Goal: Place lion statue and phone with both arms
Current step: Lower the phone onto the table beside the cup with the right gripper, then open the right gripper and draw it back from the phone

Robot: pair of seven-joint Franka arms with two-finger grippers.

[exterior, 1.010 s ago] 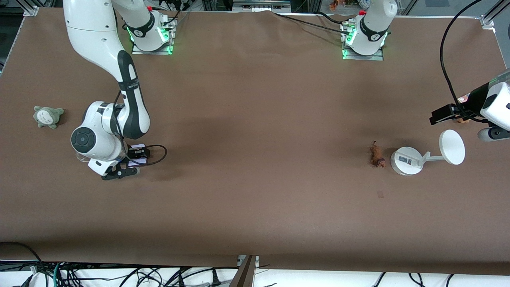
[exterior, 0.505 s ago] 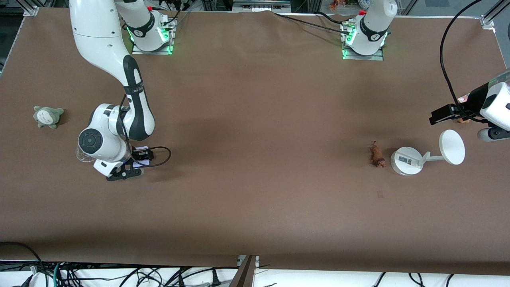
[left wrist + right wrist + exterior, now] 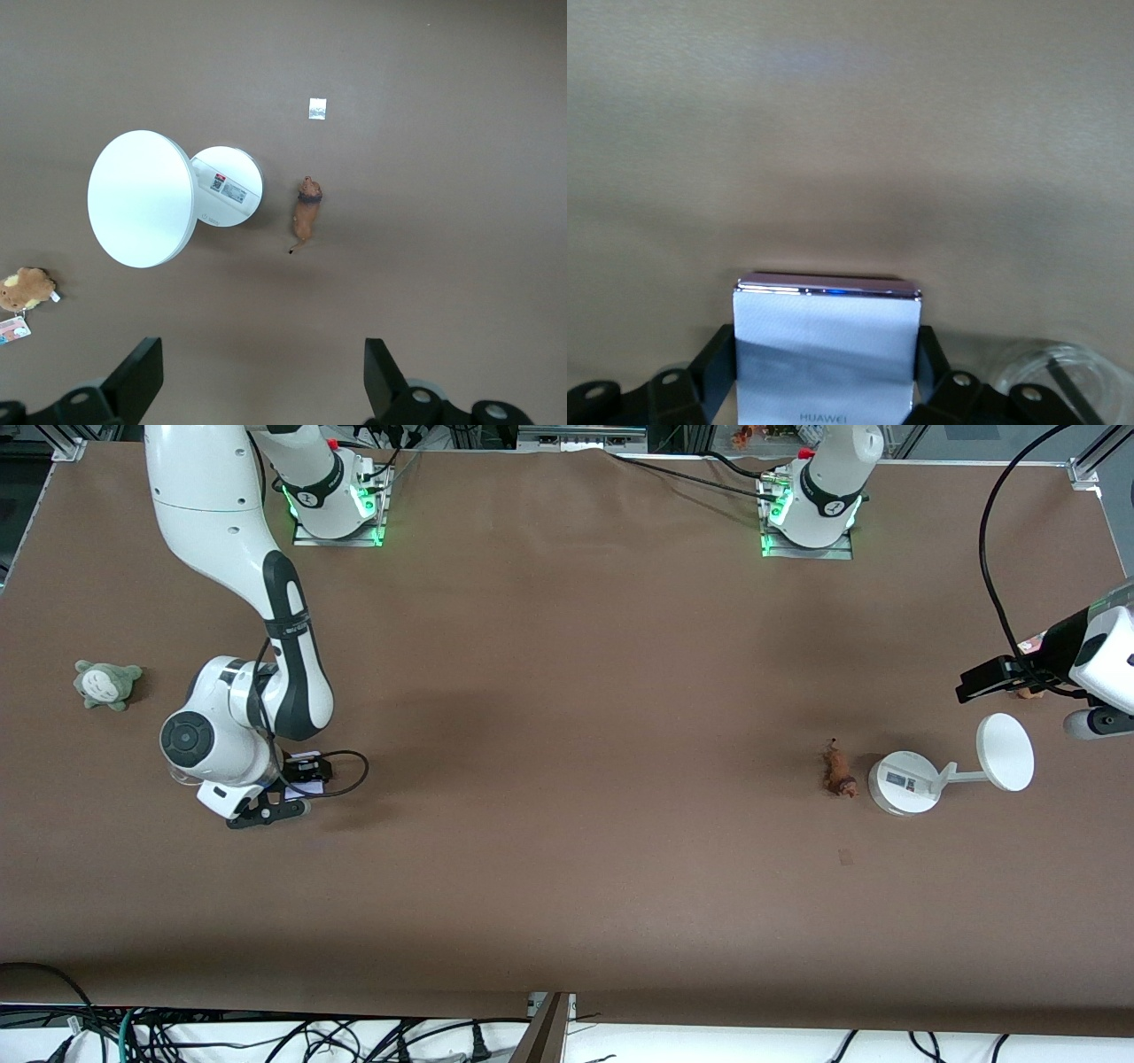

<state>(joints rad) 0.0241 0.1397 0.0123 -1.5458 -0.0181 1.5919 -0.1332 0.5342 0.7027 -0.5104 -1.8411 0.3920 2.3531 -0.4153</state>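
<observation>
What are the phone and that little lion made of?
The phone, gripped between the right gripper's fingers, looks like glossy glass or plastic with a shiny metallic edge catching light. The lion statue looks like matte moulded plastic or resin; hard to tell.

A robot lab.
Two white robot arms are bolted to a big brown surface (image 3: 567, 646) with a metal frame, and lots of cables (image 3: 266, 1036) hang along its edge.
</observation>
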